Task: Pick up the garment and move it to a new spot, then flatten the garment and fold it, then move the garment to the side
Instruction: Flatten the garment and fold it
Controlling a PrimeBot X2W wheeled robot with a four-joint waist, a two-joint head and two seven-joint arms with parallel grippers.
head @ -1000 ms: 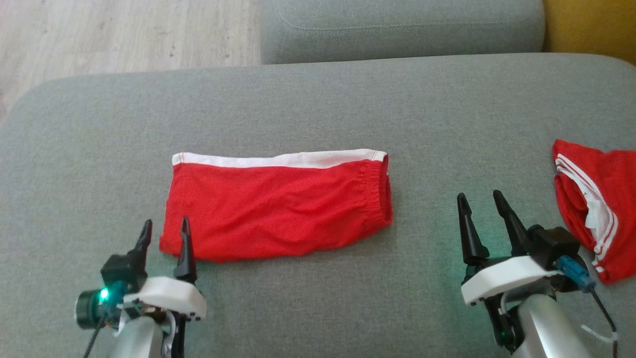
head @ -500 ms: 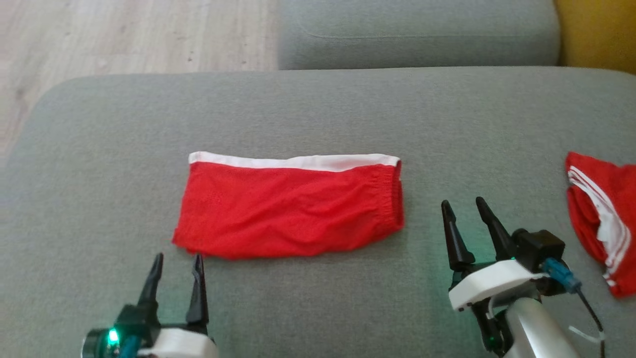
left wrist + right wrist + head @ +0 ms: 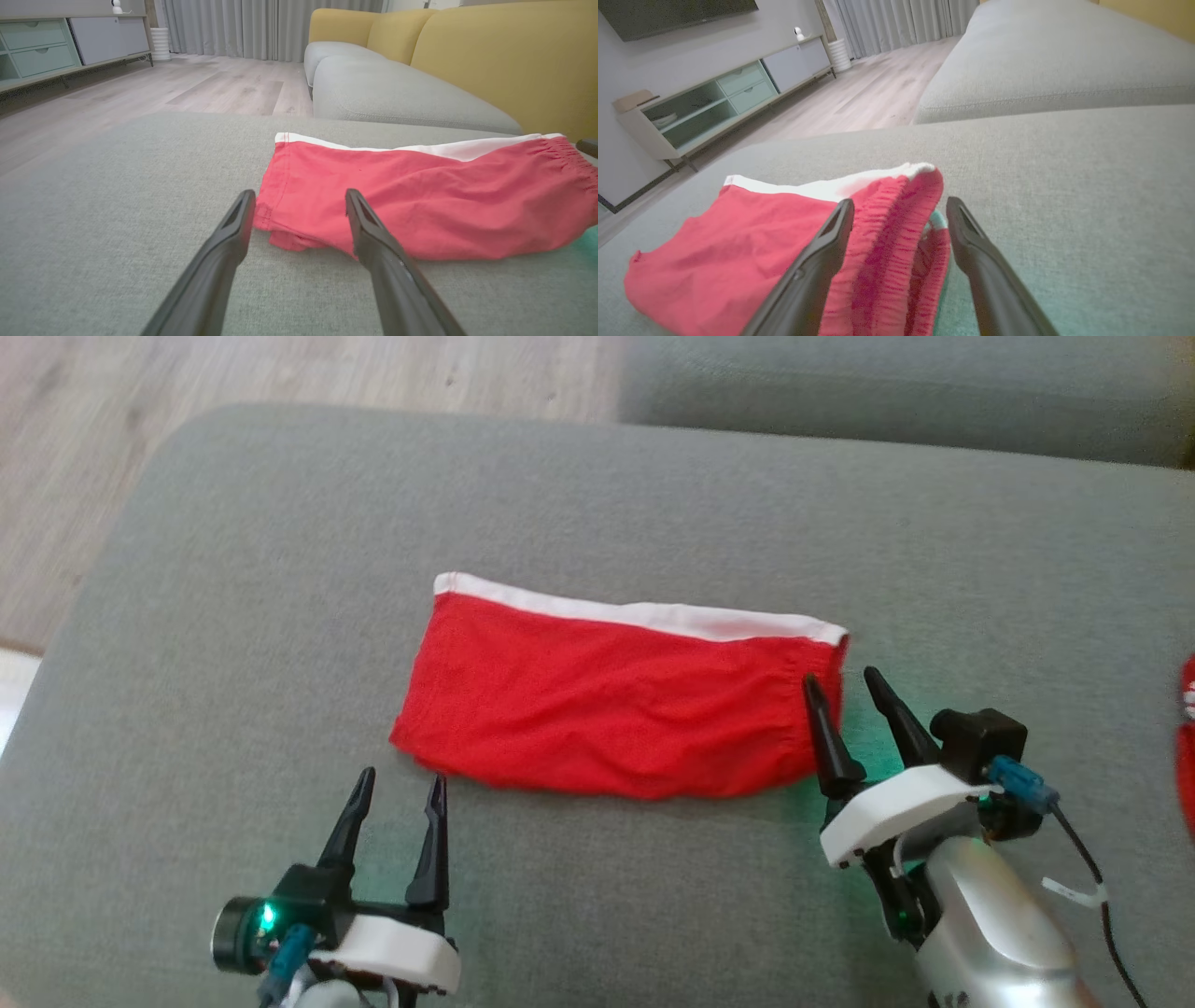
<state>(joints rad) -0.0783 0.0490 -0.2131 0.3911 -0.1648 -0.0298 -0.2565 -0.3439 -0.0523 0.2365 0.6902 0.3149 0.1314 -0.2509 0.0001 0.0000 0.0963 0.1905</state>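
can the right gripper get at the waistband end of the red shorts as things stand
Probably yes: the right gripper is open with the waistband of the shorts between its jaws, nothing blocking.

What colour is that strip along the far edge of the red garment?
White. The strip runs along the far edge of the red garment, clearest in the head view.

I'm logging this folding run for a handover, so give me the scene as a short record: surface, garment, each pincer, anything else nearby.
surface: grey sofa cushion
garment: red shorts, white band along the far edge, lying flat, lightly wrinkled
left pincer: open, beside the shorts' near leg-end corner, holding nothing
right pincer: open, fingers either side of the elastic waistband end, not closed on it
other: second red garment at the head view's right edge; wooden floor beyond the cushion
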